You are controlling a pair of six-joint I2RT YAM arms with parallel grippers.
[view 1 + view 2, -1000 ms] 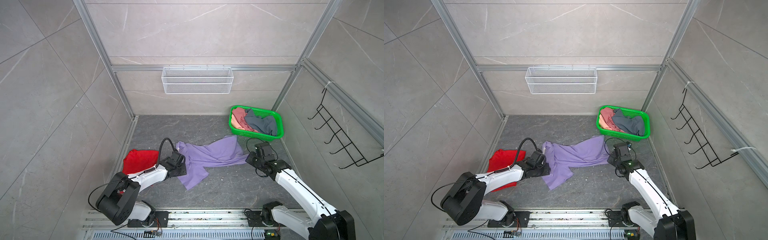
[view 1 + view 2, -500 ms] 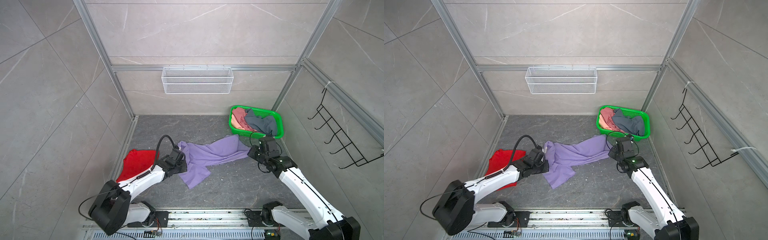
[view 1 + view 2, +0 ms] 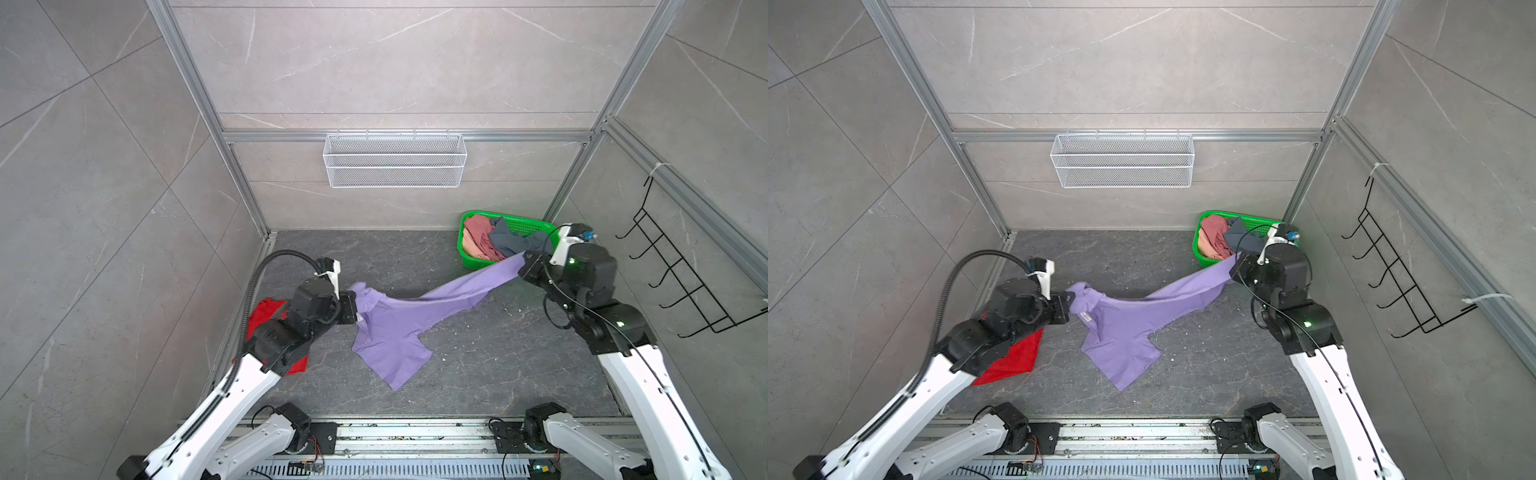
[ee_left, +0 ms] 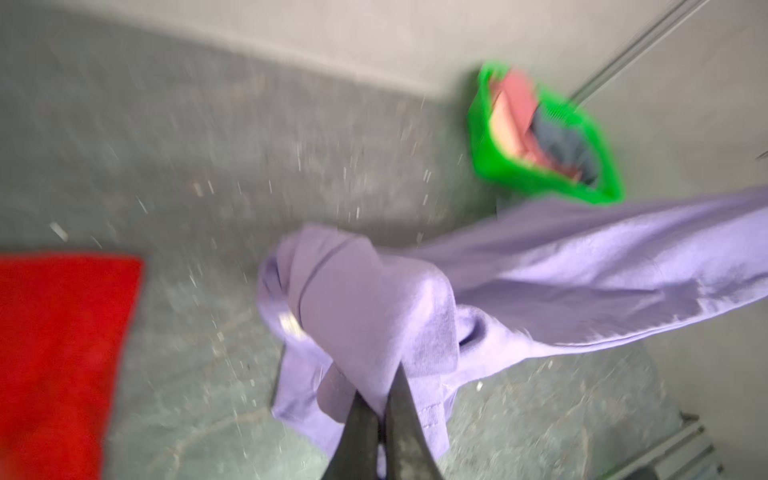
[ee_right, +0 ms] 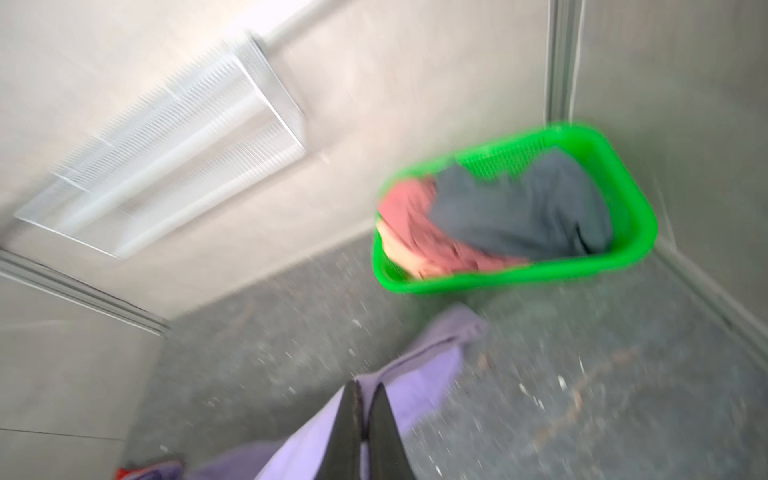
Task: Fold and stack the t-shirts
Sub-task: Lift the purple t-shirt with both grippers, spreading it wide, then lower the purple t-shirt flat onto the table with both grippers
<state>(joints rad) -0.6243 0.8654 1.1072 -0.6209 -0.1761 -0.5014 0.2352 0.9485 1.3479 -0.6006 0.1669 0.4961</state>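
We grip lavender tee point(image 3: 395, 332) with both pincers, left pincer point(image 3: 354, 309) and right pincer point(image 3: 522, 266) clenched on opposite ends. Tee stretched, middle sagging onto counter point(image 3: 478, 365). Red tee point(image 3: 1017, 357) seems folded. Pink and grey tees point(image 3: 484, 243) in basket point(image 3: 467, 257) unfolded. Most work left.
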